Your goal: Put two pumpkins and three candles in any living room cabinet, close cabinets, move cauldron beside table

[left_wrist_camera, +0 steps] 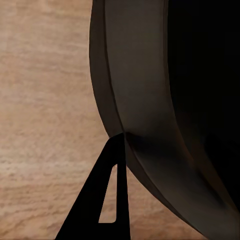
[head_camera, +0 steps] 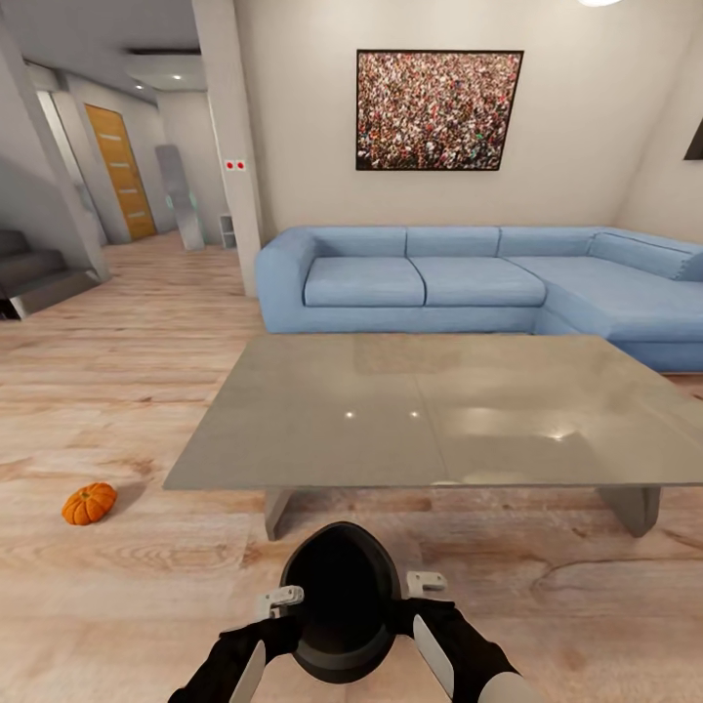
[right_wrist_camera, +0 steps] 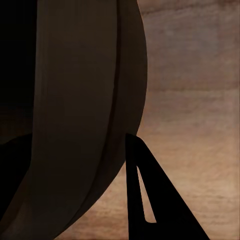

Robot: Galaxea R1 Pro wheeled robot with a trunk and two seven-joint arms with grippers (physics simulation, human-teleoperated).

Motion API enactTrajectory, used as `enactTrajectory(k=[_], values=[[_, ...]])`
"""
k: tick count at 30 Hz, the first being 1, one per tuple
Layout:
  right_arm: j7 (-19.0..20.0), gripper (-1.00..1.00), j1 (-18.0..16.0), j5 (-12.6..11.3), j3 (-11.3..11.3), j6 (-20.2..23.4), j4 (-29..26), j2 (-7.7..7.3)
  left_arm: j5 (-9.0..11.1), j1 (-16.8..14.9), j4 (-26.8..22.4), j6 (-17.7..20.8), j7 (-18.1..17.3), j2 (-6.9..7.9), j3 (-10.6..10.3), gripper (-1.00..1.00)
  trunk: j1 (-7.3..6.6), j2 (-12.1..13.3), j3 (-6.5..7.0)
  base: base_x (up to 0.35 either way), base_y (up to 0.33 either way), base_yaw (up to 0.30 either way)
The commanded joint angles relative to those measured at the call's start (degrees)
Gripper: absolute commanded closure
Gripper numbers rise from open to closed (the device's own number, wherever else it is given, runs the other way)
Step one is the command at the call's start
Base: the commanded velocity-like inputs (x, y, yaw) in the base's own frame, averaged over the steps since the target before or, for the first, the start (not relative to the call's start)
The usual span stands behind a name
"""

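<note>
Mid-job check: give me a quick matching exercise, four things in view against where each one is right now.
Things:
1. cauldron
2. pumpkin
3. sofa
4. picture

Places:
A. on the wall above the sofa
B. on the floor, left of the table
C. between the left gripper and right gripper, in front of the table
D. behind the table, against the wall

Pairs: 1-C, 2-B, 3-D, 4-A
</note>
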Motion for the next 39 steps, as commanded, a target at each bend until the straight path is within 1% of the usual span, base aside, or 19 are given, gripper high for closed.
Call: enactTrajectory(k=[1,8,15,26,36,39], values=[[4.7,1.0,-0.1,-0.7,-0.4,-4.6,-0.2,0.0,3.8,0.0,0.0,0.0,-0.2,0.07,0.8,1.0,-0.01,0.0,0.01,0.048,0.0,0.0],[4.7,1.0,0.0,-0.7,-0.4,-4.6,-0.2,0.0,3.8,0.0,0.0,0.0,-0.2,0.07,0.8,1.0,-0.01,0.0,0.01,0.149,0.0,0.0],[4.7,1.0,0.0,-0.7,-0.4,-4.6,-0.2,0.0,3.8,0.0,0.0,0.0,-0.2,0.07,0.8,1.0,-0.01,0.0,0.01,0.025,0.0,0.0],[4.7,1.0,0.0,-0.7,-0.4,-4.6,-0.2,0.0,3.8,0.0,0.0,0.0,-0.2,0.07,0.8,1.0,0.28,-0.2,-2.43,0.0,0.0,0.0],[4.7,1.0,-0.1,-0.7,-0.3,-4.6,-0.2,0.0,3.8,0.0,0.0,0.0,-0.2,0.07,0.8,1.0,0.28,-0.2,-2.43,0.003,0.0,0.0],[4.7,1.0,0.0,-0.7,-0.4,-4.6,-0.2,0.0,3.8,0.0,0.0,0.0,-0.2,0.07,0.8,1.0,0.28,-0.2,-2.43,0.179,0.0,0.0]])
